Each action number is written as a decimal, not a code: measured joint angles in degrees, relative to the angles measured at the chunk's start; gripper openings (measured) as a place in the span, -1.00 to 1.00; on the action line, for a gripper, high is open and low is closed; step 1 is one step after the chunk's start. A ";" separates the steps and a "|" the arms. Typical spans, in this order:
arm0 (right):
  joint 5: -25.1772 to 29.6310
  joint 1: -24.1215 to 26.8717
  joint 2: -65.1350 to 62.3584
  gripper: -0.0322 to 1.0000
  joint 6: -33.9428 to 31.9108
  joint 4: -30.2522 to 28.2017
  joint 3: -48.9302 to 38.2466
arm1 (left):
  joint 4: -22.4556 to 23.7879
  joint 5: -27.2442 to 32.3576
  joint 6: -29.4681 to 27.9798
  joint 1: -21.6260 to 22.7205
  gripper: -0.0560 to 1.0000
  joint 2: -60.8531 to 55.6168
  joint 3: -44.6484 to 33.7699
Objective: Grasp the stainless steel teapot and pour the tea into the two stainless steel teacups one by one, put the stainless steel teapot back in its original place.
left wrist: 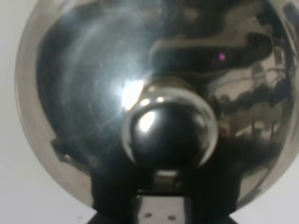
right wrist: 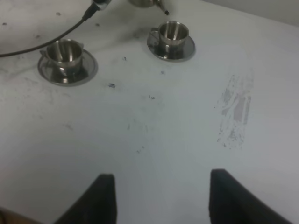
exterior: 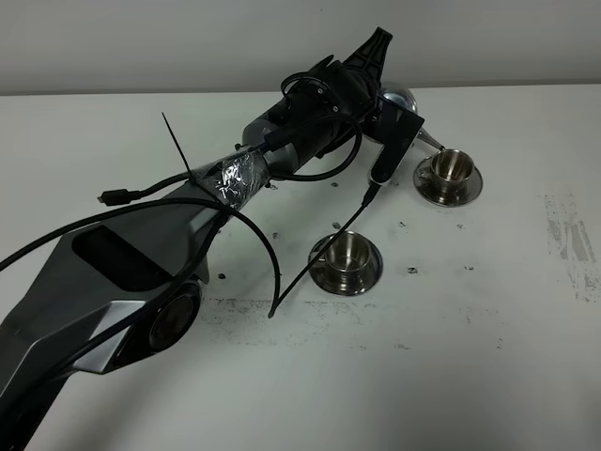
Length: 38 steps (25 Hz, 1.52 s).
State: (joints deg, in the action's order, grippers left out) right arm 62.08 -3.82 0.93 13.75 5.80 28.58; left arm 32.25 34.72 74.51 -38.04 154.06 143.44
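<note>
The stainless steel teapot [exterior: 402, 98] is at the back of the table, mostly hidden behind my left gripper [exterior: 390, 117]. Its thin spout [exterior: 433, 142] points down beside the far teacup [exterior: 452, 166]. The left wrist view is filled by its domed lid [left wrist: 93, 84] and knob [left wrist: 168, 130], with dark fingers [left wrist: 112, 196] on both sides of the steel handle [left wrist: 161, 207]. The near teacup [exterior: 346, 252] stands on its saucer [exterior: 324, 274]. Both cups also show in the right wrist view [right wrist: 174, 32] [right wrist: 65, 51]. My right gripper [right wrist: 161, 200] is open and empty above bare table. The round tray is hidden.
A loose black cable [exterior: 371, 193] hangs from the left arm beside the near cup, and its end also shows in the right wrist view [right wrist: 96, 5]. Grey scuff marks [exterior: 568, 235] lie on the white table [exterior: 470, 376] at the right. The wall runs along the table's back edge.
</note>
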 joint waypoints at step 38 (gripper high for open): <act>0.00 0.00 0.00 -0.10 0.00 0.00 0.00 | 1.70 -2.63 4.94 -0.25 -0.57 0.00 0.00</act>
State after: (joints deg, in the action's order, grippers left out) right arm 62.08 -3.82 0.93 13.75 5.80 28.58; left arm 33.95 32.10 79.44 -38.29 154.06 143.44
